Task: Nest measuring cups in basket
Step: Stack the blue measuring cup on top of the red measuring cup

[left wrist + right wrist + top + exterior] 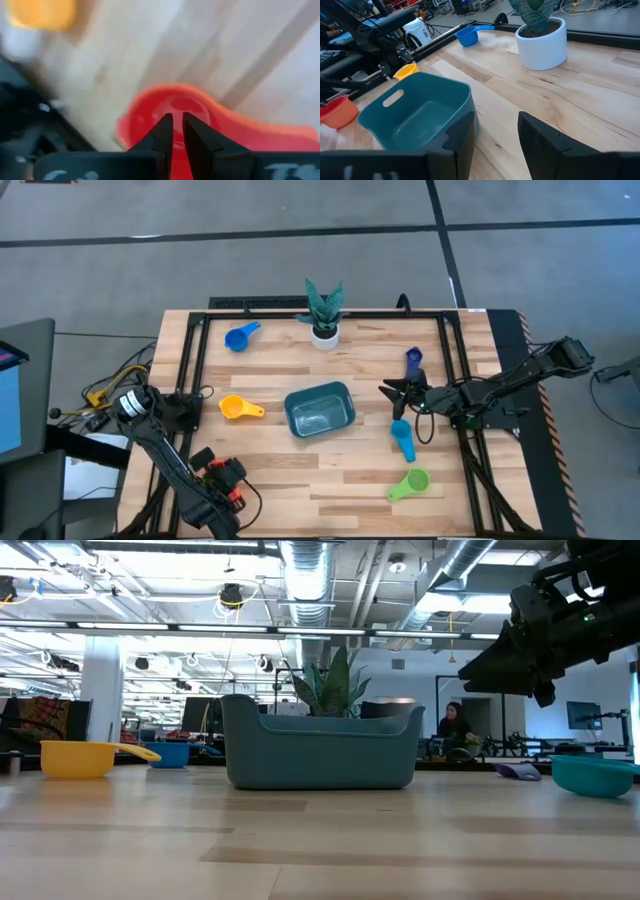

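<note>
The teal basket (320, 409) (415, 117) (320, 748) stands mid-table. Around it on the wood lie a blue cup (240, 336), a yellow cup (238, 409), a dark blue cup (414, 358), a light blue cup (402, 437) and a green cup (410, 484). A red cup (165, 107) (216, 468) lies at the near left. My left gripper (177, 125) hangs over its bowl, fingers almost together. My right gripper (392, 392) (495, 135) hovers open and empty just right of the basket. No orange cup shows. My left gripper points down into the red cup's bowl (150, 110), with the handle (270, 132) running off to one side. Its own fingers hide the spot, so I cannot tell whether it touches the cup.
A white pot with a green plant (324, 315) (542, 40) stands at the far edge behind the basket. A black rail frame (190, 370) runs along the table's sides. Bare wood lies in front of the basket (320, 470).
</note>
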Robot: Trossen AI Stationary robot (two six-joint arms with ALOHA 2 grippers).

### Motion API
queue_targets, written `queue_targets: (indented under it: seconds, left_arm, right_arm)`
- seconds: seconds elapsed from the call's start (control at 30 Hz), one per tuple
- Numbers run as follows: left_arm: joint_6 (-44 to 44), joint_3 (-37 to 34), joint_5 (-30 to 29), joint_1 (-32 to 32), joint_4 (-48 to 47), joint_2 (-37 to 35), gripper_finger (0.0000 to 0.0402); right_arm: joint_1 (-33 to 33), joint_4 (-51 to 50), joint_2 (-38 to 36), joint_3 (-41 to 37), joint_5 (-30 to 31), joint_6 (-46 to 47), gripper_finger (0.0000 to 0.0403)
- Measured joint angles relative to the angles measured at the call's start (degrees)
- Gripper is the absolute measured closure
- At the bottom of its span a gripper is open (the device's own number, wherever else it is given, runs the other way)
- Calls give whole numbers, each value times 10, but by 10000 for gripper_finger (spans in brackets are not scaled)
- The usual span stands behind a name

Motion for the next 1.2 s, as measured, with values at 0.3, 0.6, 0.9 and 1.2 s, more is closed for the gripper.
queue_targets:
  seconds: [0.3, 0.6, 0.9, 1.2]
  left_arm:
    - [66, -36, -213, 77, -60, -79, 368]
    - [355, -172, -315, 382, 217, -252, 394]
    - [513, -206, -292, 664, 284, -301, 338]
    - [637, -252, -201, 844, 455, -283, 210]
  right_arm:
    - [-2, 3, 0, 0, 0, 21, 234]
    - [-15, -5, 0, 0, 0, 20, 227]
    - [-15, -18, 0, 0, 0, 19, 227]
    - [-34, -19, 0, 0, 0, 19, 214]
